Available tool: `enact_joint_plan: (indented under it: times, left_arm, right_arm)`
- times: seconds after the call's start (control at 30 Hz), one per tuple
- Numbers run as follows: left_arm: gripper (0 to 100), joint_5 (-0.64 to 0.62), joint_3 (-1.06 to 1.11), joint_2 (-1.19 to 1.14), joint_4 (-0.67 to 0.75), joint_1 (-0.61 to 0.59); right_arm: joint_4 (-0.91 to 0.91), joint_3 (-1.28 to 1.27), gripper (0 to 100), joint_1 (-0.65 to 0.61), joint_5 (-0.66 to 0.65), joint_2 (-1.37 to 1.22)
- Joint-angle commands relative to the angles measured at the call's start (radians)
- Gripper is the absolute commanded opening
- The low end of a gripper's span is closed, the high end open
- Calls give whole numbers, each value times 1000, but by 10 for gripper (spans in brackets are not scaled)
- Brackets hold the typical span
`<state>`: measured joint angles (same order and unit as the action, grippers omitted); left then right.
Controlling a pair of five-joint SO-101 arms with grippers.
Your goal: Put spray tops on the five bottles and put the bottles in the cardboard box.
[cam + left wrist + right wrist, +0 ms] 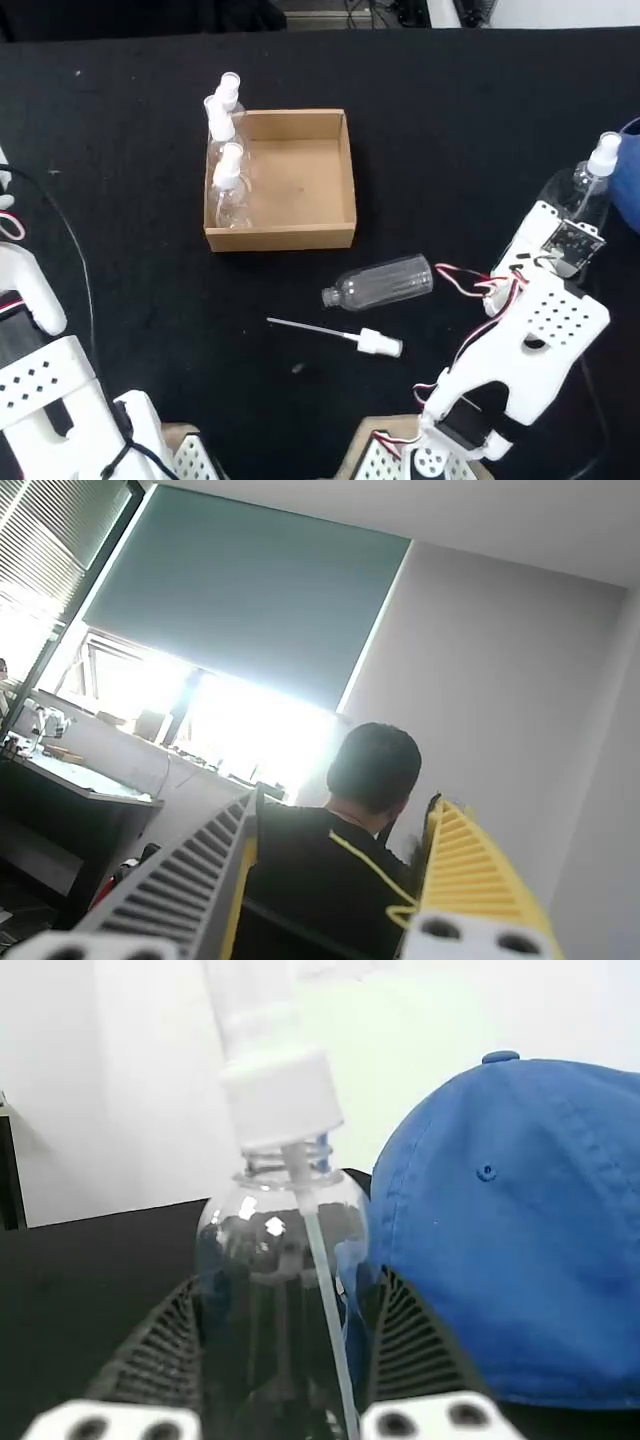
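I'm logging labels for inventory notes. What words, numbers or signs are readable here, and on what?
No text is readable.
The cardboard box, open bottle lying on its side, capped bottle and blue cap: plain, no print visible.
The small dark board on the right arm: any print is too small to read.

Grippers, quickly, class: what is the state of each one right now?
Left gripper: open, holding nothing.
Right gripper: closed on a spray bottle with its top on.
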<state>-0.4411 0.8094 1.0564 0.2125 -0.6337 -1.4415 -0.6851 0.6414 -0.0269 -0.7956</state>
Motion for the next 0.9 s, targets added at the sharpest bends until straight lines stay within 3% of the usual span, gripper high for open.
enact_joint_plan:
  times: [0.0,0.5,0.67,0.87]
  left_arm:
    - [152,-8,-12,5,14,12]
    - [152,-8,-12,5,14,12]
    - [152,-8,-12,5,14,12]
    - [152,-8,-13,5,15,12]
  right_arm:
    - [-14,-4,16,9,-6,4]
    - [55,-5,21,9,-6,4]
    - [55,-7,156,9,-6,4]
    - [46,-7,173,9,-6,10]
